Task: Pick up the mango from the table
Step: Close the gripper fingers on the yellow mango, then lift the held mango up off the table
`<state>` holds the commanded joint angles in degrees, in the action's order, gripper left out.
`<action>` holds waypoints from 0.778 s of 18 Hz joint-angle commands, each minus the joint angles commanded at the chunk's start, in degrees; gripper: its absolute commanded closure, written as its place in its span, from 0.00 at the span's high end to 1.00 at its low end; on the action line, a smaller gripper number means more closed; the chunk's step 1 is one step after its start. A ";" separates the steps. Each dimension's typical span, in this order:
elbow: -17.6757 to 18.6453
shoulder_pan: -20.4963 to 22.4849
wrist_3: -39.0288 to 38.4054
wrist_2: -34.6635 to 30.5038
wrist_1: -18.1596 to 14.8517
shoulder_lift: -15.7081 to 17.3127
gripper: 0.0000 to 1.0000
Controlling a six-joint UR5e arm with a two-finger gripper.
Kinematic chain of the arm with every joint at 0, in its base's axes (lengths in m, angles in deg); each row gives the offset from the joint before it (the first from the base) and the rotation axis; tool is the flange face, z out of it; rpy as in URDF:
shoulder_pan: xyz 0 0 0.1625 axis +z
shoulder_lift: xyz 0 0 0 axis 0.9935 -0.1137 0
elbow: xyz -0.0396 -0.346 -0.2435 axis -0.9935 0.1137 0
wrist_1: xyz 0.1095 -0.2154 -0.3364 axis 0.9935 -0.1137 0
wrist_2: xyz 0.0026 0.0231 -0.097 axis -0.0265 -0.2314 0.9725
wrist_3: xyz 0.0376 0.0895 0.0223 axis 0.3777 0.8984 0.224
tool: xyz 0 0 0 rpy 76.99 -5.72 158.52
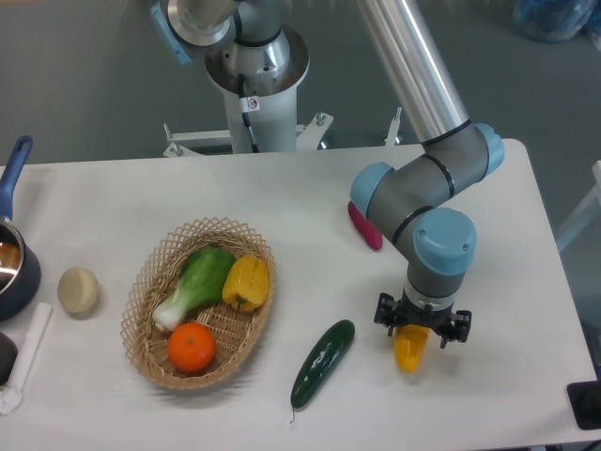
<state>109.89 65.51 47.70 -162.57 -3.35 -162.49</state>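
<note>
White desk, grey floor behind, arm base at the far edge. Mango lies on the desk near the front right, orange end toward me; only that lower part shows, the rest is hidden under the wrist. Hand sits directly over the fruit's upper end, pointing straight down. Fingers stand apart on either side of the fruit and have not closed on it; the mango is still on the surface.

Cucumber lies just to the left of the mango, angled, apart from it. Magenta vegetable rests farther back, partly behind the elbow joint. Wicker basket at left of centre holds a bell pepper, an orange and a leafy green. Pale round item and a dark pot at the left edge.

Risks, as judged from here:
- Grip appears to fall near one end rather than mid-length; a smooth oval could pivot or squirt out as the fingers squeeze.
- If lifted off balance, the free orange end may droop and slip loose.
- A dropped mango could roll toward the cucumber or the near desk edge.
</note>
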 joint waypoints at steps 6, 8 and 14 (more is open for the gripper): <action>-0.53 -0.26 0.00 -0.09 0.00 -0.35 0.50; -0.62 -0.44 0.00 0.00 0.00 -0.35 0.41; -2.55 -0.61 0.00 0.26 -0.18 2.97 0.33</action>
<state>107.34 64.89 47.70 -162.31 -3.53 -159.52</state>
